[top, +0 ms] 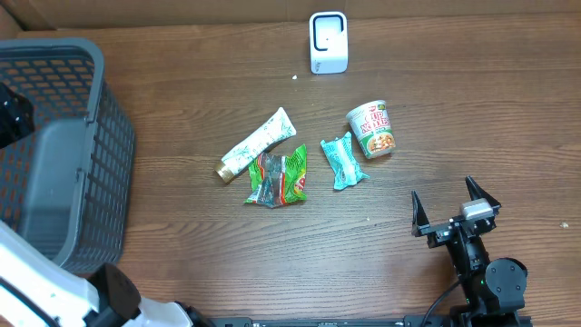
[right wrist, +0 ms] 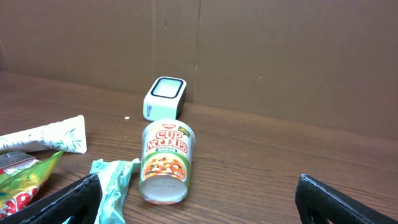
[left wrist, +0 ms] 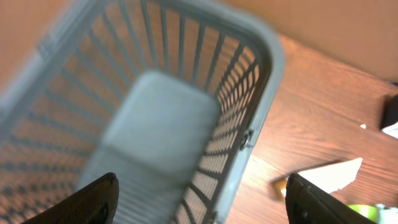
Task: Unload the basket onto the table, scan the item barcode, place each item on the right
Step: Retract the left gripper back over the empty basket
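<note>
Several items lie mid-table: a cup noodles tub [top: 371,130] [right wrist: 165,158] on its side, a teal packet [top: 343,161] [right wrist: 112,180], a green snack bag [top: 277,177] [right wrist: 18,180] and a white tube [top: 259,143] [right wrist: 43,137] [left wrist: 329,176]. The white barcode scanner [top: 328,41] [right wrist: 165,98] stands at the back edge. My right gripper [top: 443,195] [right wrist: 199,186] is open and empty, above the table in front of the cup. My left gripper [left wrist: 200,186] hangs open and empty above the grey basket [left wrist: 273,68]. The left wrist view is blurred.
The grey slatted basket [top: 54,154] fills the left side of the table. A cardboard wall runs along the back behind the scanner. Bare wood lies between the items and my right gripper.
</note>
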Robot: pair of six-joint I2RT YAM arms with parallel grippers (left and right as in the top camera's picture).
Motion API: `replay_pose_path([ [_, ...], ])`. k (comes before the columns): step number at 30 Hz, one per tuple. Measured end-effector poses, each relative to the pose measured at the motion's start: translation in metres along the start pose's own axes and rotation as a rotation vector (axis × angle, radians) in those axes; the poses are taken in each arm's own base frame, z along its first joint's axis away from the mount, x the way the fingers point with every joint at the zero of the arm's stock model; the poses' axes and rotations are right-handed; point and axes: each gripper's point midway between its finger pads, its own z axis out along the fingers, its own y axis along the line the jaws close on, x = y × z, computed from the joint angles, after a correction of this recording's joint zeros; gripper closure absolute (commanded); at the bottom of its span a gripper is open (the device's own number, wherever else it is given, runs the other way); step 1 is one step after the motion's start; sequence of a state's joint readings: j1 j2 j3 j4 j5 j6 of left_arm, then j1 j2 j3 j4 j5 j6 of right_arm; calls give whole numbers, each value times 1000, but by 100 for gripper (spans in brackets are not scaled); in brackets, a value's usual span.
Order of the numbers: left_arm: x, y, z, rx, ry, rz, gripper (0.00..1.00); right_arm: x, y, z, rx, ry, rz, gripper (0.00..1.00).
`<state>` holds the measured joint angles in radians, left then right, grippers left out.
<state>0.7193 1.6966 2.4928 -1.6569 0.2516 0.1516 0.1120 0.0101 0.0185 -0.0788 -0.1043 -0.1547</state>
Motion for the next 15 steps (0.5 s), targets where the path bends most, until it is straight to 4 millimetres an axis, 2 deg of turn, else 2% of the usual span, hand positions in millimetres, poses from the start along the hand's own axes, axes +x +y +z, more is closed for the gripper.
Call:
replay_pose_path([
  [3,-10,-5,-17,-1,-78,108,21,0,0,0,0,0,0,0],
  [4,-13,-8,-19,9,-94,139,0,0,0,0,0,0,0,0],
  [15,-15,-13,-10,53,-86,214,0,0,0,0,0,0,1,0],
])
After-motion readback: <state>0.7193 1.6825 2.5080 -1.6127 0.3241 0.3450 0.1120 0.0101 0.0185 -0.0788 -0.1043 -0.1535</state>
